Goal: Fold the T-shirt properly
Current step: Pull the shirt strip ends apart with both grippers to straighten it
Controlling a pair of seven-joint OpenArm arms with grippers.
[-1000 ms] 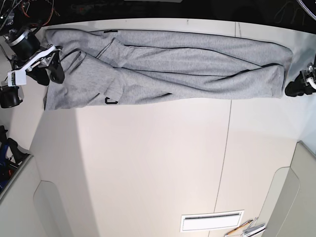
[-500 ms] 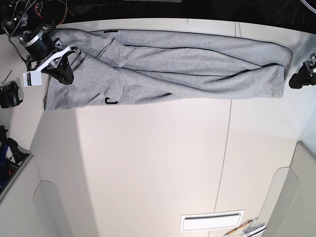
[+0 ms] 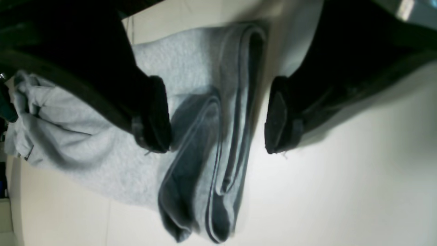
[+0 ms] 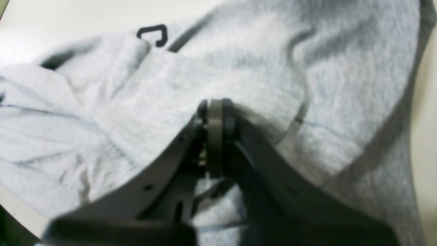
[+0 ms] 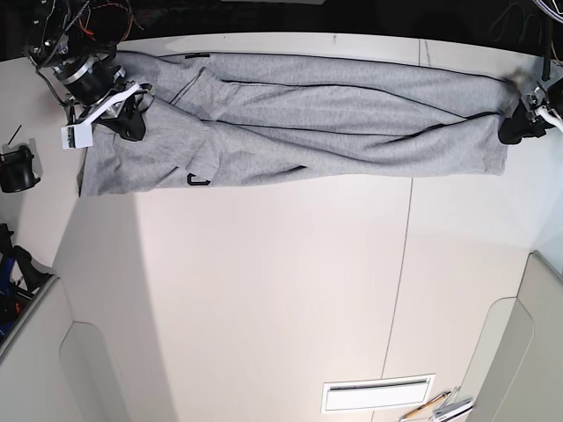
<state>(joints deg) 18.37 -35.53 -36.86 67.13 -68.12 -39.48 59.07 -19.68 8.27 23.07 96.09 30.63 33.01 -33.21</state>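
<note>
Both arms have moved onto the T-shirt (image 5: 308,123) since the earlier frames. It lies as a long folded band across the far side of the table (image 5: 281,290). Right gripper (image 4: 215,116): jaws pressed together on nothing, above the grey cloth near one end. Left gripper (image 3: 218,116): jaws wide, straddling the layered edge at the other end, holding nothing. Risk: a lift now would bring up no cloth.
</note>
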